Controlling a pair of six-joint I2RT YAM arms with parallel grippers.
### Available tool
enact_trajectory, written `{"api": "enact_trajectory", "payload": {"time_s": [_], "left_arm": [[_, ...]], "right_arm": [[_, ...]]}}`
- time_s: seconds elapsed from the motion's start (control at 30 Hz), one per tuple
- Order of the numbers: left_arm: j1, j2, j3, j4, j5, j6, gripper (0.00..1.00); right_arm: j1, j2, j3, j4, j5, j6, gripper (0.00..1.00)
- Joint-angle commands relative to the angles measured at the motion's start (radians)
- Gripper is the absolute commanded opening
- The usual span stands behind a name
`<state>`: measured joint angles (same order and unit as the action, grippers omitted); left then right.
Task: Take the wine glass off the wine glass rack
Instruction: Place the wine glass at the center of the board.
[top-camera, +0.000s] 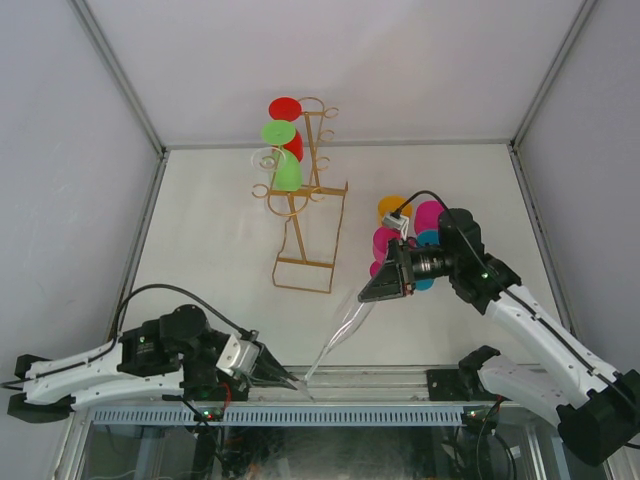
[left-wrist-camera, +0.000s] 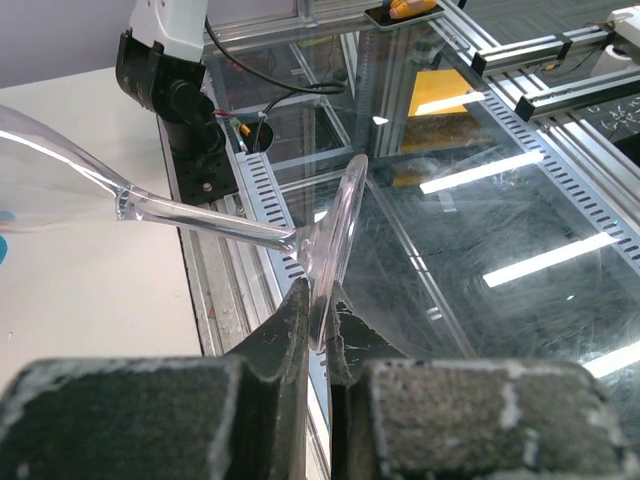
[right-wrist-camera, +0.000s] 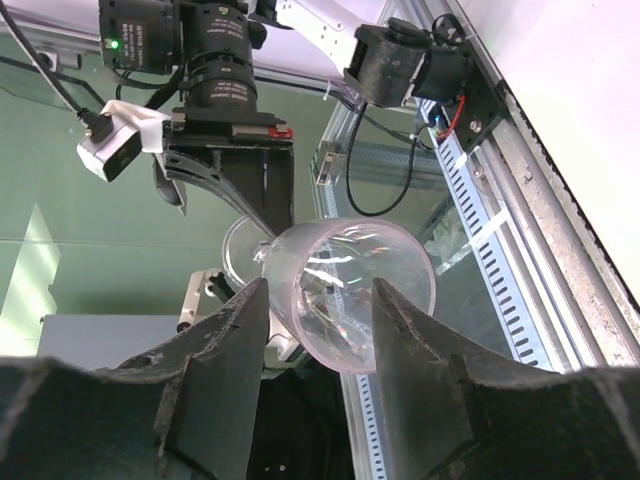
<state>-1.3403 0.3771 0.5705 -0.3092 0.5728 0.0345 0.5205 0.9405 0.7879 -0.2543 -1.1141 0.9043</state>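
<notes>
My left fingers (left-wrist-camera: 285, 335) pinch the wine glass (left-wrist-camera: 335, 235) by its foot. My right fingers (right-wrist-camera: 235, 335) stand spread either side of its bowl's wall at the rim; touching or not, I cannot tell.

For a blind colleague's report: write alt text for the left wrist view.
The left gripper pinches the foot of a clear wine glass edge-on; its stem slants up and left toward the bowl at the picture's edge. Beyond are the white table and a metal frame.
</notes>
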Motion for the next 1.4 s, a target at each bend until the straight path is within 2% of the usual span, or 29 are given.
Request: {"api": "enact_trajectory", "payload": {"time_s": [0.0, 0.17, 0.37, 0.6, 0.7, 0.93, 1.03, 1.13, 1.3, 1.37], "left_arm": [[0.004, -0.004, 0.046, -0.022, -0.064, 0.048, 0.00], [0.004, 0.028, 0.043, -0.028, -0.067, 0.048, 0.00], [0.004, 0.042, 0.049, -0.031, -0.087, 0.065, 0.00], [0.004, 0.038, 0.057, -0.071, -0.115, 0.069, 0.00], [0.004, 0.034, 0.057, -0.078, -0.125, 0.066, 0.00], [0.004, 0.034, 0.049, -0.087, -0.125, 0.054, 0.00], [0.004, 0.032, 0.048, -0.091, -0.126, 0.056, 0.00], [0.004, 0.035, 0.049, -0.095, -0.128, 0.061, 0.00], [0.004, 0.042, 0.051, -0.105, -0.133, 0.064, 0.00], [0.004, 0.045, 0.052, -0.110, -0.134, 0.060, 0.00]], "right_arm": [[0.011, -0.032, 0.003, 0.083, -0.062, 0.020, 0.44], [0.027, -0.040, 0.003, 0.134, -0.104, 0.043, 0.37], [0.072, -0.034, 0.003, 0.136, -0.123, 0.027, 0.32], [0.074, -0.028, 0.002, 0.122, -0.108, 0.011, 0.20], [0.070, -0.026, 0.003, 0.123, -0.095, 0.018, 0.20], [0.067, -0.031, 0.004, 0.130, -0.082, 0.034, 0.27], [0.066, -0.032, 0.003, 0.130, -0.081, 0.037, 0.25], [0.065, -0.033, 0.003, 0.130, -0.079, 0.039, 0.21], [0.066, -0.036, 0.002, 0.131, -0.068, 0.032, 0.01], [0.066, -0.038, 0.002, 0.126, -0.060, 0.028, 0.00]]}}
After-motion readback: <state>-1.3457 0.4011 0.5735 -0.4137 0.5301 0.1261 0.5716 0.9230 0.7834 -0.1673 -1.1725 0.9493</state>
